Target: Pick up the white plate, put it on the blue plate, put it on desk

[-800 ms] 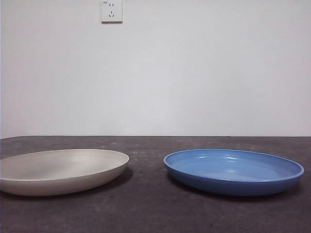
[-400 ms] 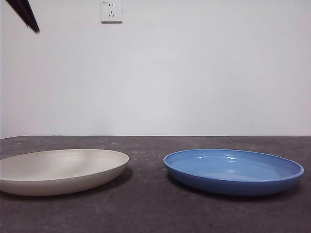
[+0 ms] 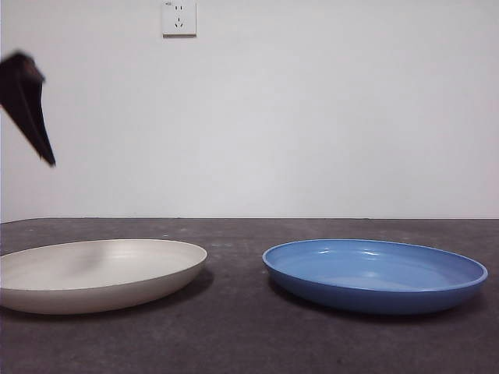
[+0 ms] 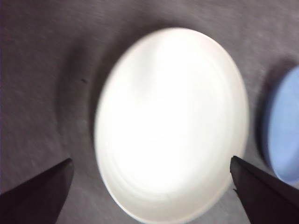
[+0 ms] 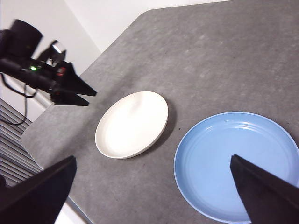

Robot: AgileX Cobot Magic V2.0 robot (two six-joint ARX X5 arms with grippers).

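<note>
no readable text, labels, numbers or signs anywhere

A plain white wall is seen behind the table edge in the front view. A square white plastic power socket (its slots visible as small dark marks) is mounted flush on it, near the top.

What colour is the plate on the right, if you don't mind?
Glossy blue plate; front view shows it best.

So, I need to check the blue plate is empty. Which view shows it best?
The right wrist view: the blue plate lies nearly whole, seen from above, bare inside. The front view shows it edge-on; the left wrist view catches only a blurred edge.
</note>
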